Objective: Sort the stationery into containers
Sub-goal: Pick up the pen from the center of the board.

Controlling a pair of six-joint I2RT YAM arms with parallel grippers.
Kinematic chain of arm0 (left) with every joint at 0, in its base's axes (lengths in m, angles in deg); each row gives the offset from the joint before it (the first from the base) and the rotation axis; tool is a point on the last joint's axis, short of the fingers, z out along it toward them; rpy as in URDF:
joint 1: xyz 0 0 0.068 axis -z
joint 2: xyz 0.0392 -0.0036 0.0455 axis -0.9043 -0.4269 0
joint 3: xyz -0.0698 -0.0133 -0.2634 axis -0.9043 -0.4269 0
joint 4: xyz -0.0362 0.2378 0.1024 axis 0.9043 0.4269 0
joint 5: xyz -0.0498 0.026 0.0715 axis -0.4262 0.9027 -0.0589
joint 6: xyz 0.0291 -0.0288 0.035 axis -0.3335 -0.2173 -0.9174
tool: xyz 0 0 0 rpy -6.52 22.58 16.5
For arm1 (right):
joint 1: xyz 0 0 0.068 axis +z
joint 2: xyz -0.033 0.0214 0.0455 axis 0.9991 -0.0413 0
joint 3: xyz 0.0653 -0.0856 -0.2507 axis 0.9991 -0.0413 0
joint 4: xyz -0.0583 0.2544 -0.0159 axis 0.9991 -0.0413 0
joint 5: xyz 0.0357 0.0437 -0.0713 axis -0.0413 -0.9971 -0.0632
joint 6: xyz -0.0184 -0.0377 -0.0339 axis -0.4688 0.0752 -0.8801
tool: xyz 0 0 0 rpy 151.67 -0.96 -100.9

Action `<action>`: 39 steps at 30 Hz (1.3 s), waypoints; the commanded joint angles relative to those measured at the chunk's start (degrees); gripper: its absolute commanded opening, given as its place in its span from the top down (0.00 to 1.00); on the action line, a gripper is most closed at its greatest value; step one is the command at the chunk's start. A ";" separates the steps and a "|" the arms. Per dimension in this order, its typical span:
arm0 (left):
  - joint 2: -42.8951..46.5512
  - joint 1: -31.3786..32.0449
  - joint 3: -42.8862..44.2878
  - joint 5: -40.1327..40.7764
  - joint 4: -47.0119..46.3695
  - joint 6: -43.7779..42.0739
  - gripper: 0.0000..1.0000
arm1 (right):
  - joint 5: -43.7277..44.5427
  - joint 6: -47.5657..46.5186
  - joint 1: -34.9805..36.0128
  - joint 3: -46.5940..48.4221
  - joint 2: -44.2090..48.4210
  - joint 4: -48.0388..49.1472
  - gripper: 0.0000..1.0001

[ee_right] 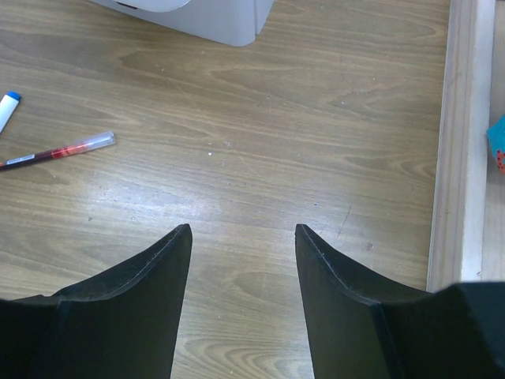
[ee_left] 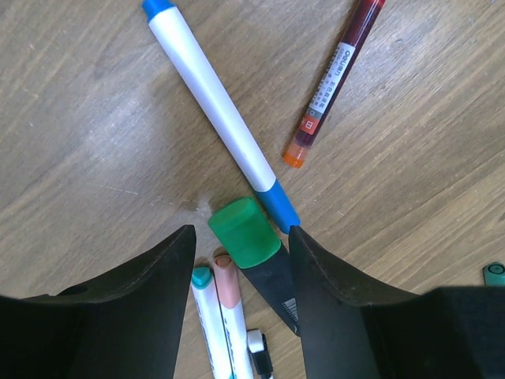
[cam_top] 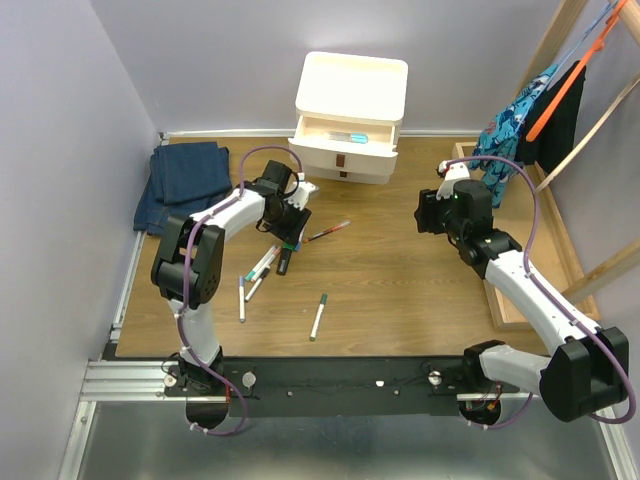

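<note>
My left gripper (ee_left: pixel 241 237) is down over a cluster of stationery, jaws open. Between them lie a black highlighter with a green cap (ee_left: pixel 245 233), resting against the right finger, and two white pens, one teal-tipped (ee_left: pixel 207 316) and one pink-tipped (ee_left: pixel 229 308). Just beyond are a white pen with blue ends (ee_left: pixel 217 110) and a red pen (ee_left: pixel 335 79). The cream cabinet (cam_top: pixel 350 80) stands at the back, its top drawer (cam_top: pixel 345 135) pulled open. My right gripper (ee_right: pixel 243 230) hangs open over bare table top, with nothing between its fingers.
Loose pens lie near the front: a green-capped one (cam_top: pixel 318 315) and a white one (cam_top: pixel 241 298). Folded blue jeans (cam_top: pixel 185 180) sit at the back left. A shallow wooden tray (ee_right: pixel 458 142) runs along the right, with clothes hanging on a rack (cam_top: pixel 540 115) behind it.
</note>
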 commanded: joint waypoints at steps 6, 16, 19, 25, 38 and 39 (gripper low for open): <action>-2.03 1.38 -2.29 4.67 -1.94 1.64 0.44 | 0.05 -0.15 -0.39 -0.29 -0.23 0.80 0.37; -2.21 1.46 -4.13 4.68 -1.68 1.82 0.49 | -0.13 -0.06 -0.47 -1.17 0.12 0.97 0.37; -1.68 1.46 -4.84 5.29 -1.50 1.47 0.49 | -0.13 -0.06 -0.39 -1.34 0.04 1.06 0.37; -0.36 1.46 -7.30 5.90 -2.29 1.47 0.46 | -0.39 0.20 -0.39 -1.96 0.39 1.32 0.37; 4.19 1.46 -6.34 3.02 -0.10 1.29 0.59 | -0.39 0.11 -0.39 -2.13 0.56 1.94 0.37; 4.99 1.55 -5.29 2.31 1.21 1.38 0.60 | -0.39 0.11 -0.39 -2.13 0.39 2.03 0.37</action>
